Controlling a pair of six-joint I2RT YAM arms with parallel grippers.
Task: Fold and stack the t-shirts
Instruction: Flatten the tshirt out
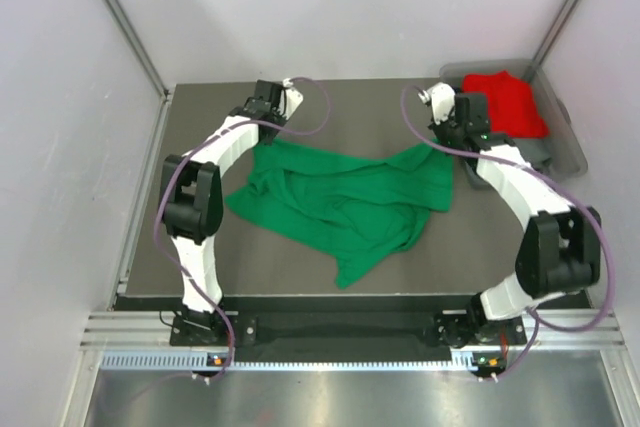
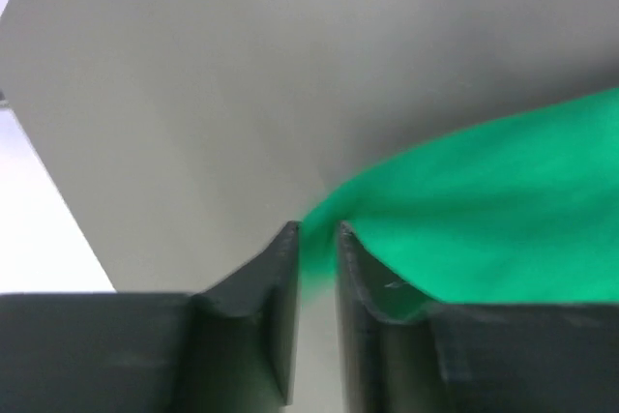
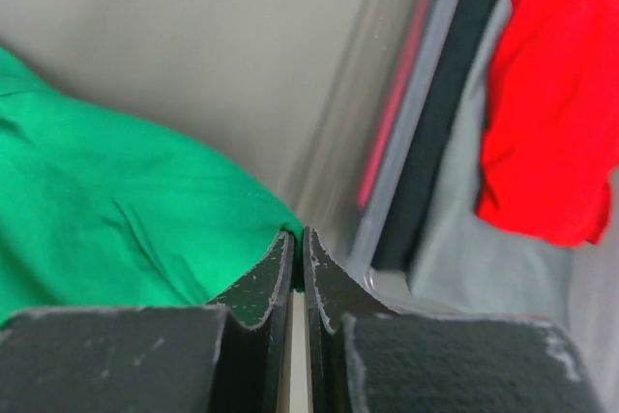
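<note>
1. Two grippers sat at the far corners of the green shirt [image 1: 350, 202], one at each end. The left gripper [image 2: 317, 231] showed a narrow slot between its fingers. Green cloth reached the tips from the right and tinted the slot, but blur hid whether it was clamped; I cannot tell.
2. The right gripper [image 3: 298, 236] was all but closed, with only a hairline gap. The shirt's edge met its tips from the left and appeared nipped between them.
3. Out from both sets of fingers, the green shirt lay crumpled and unfolded on the table [image 1: 350, 112]. Its long axis ran across from one arm to the other, and the loose bulk sagged back toward the bases. Each arm was nearest its own end, so the coming move probably turned on drawing the two corners apart along that axis to flatten the cloth.
4. Just right of the right fingers stood the bin [image 1: 568, 147], its wall close beside the tips.
5. Farther right, inside the bin, lay the red shirt [image 1: 505, 102], bunched and not yet folded. Something grey lay by it that I could not identify. The right arm was plainly the nearer one to it.
</note>
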